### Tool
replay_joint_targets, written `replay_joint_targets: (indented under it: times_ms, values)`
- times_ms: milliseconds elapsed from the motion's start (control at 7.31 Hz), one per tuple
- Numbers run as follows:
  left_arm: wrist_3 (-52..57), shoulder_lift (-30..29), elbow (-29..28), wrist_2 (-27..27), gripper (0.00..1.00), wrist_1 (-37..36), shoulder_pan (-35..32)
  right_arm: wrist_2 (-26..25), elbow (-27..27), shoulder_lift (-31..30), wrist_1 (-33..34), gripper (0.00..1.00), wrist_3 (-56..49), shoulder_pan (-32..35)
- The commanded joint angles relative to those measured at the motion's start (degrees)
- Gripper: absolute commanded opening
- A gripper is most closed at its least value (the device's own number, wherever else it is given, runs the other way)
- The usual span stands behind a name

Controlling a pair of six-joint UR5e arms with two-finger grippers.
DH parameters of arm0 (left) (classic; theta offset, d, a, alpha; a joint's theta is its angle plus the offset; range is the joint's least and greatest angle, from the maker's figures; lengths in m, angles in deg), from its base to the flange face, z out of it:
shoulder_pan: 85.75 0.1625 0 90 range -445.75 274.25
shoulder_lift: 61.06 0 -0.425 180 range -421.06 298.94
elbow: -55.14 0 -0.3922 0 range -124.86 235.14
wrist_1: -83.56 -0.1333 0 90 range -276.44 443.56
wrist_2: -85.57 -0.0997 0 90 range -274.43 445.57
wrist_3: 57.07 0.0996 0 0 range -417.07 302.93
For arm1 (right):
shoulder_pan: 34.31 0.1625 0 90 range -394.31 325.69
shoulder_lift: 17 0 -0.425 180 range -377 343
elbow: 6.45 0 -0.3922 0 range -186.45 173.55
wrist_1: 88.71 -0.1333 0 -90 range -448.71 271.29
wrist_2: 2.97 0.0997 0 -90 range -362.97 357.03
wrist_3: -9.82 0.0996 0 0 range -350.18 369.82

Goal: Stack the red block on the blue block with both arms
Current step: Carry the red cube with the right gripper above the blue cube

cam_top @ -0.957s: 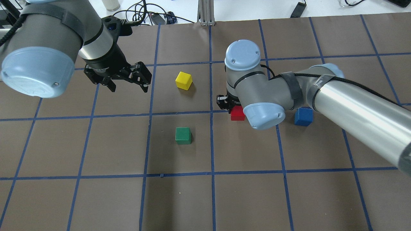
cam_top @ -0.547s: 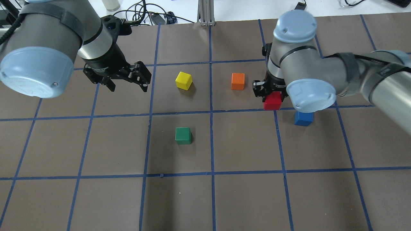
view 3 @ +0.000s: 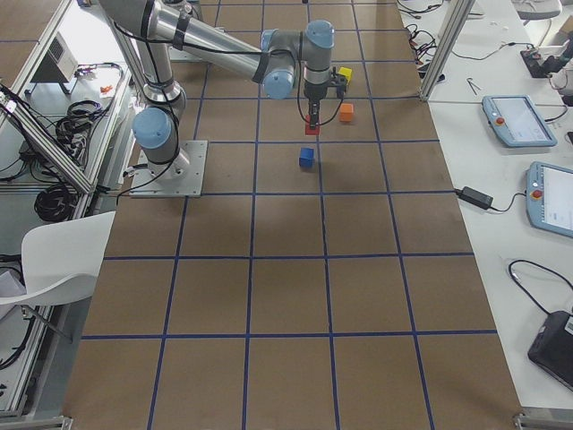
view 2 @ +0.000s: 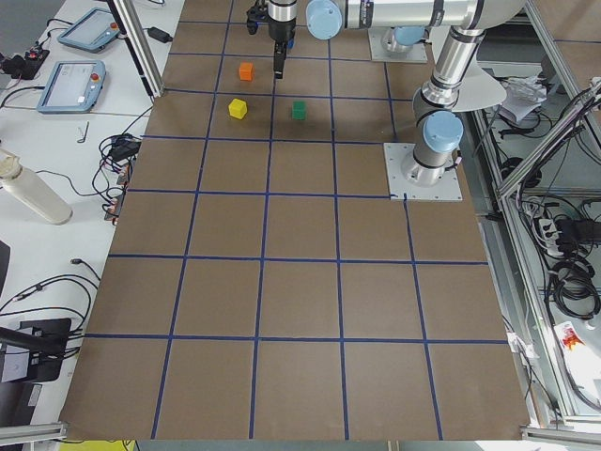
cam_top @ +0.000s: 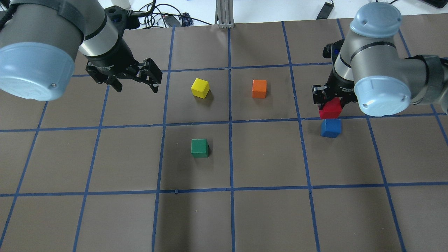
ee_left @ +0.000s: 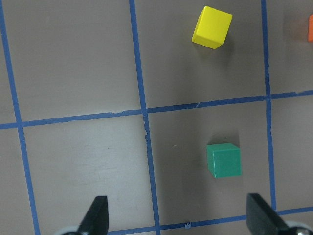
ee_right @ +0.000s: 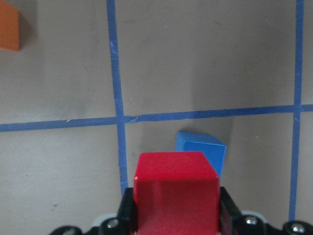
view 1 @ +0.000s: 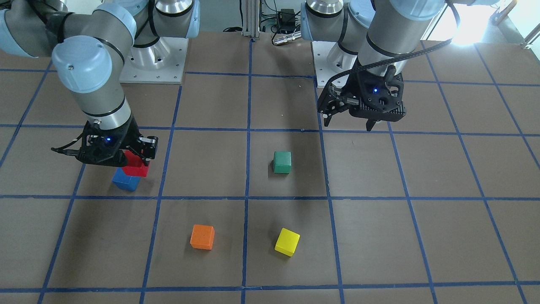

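My right gripper is shut on the red block and holds it in the air, just beyond and slightly above the blue block, which rests on the table. In the front-facing view the red block overlaps the blue block's upper edge. In the right wrist view the red block sits between the jaws with the blue block partly hidden behind it. My left gripper is open and empty, high above the table at the far left.
A yellow block, an orange block and a green block lie on the brown gridded table. The left wrist view shows the green block and the yellow block below the open fingers.
My right gripper lifted the red block from the table centre and carried it right, to just beyond the blue block, uncovering the orange block. My left gripper drifted slightly up and left, still open.
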Motion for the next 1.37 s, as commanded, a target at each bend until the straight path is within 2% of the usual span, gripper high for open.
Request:
replay_joint_targets:
  times_ms: [0, 274, 547, 684, 957, 1231]
  values:
    - [0.0, -0.2, -0.2, 0.0, 1.00, 0.0, 0.0, 0.1, -3.1, -0.1, 3.0, 0.08, -0.1, -2.6]
    - [0.0, -0.5, -0.2, 0.0, 1.00, -0.1, 0.0, 0.3, -3.6, -0.1, 3.4, 0.08, 1.8, -5.1]
    - [0.0, -0.6, -0.2, 0.0, 1.00, -0.1, -0.1, 3.4, -4.0, -0.1, 3.8, 0.07, 2.5, -5.1]
    - [0.0, -0.6, -0.2, 0.0, 1.00, -0.1, 0.0, 3.4, -5.2, -0.1, 4.2, 0.07, 2.5, -5.1]
    - [0.0, -0.5, -0.2, 0.1, 1.00, -0.1, 0.0, 2.5, -8.2, 0.1, 10.3, 0.08, 1.7, -5.1]
    - [0.0, -0.5, -0.2, 0.1, 1.00, -0.1, 0.0, 2.6, -8.7, 0.4, 10.4, 0.08, 2.2, -5.1]
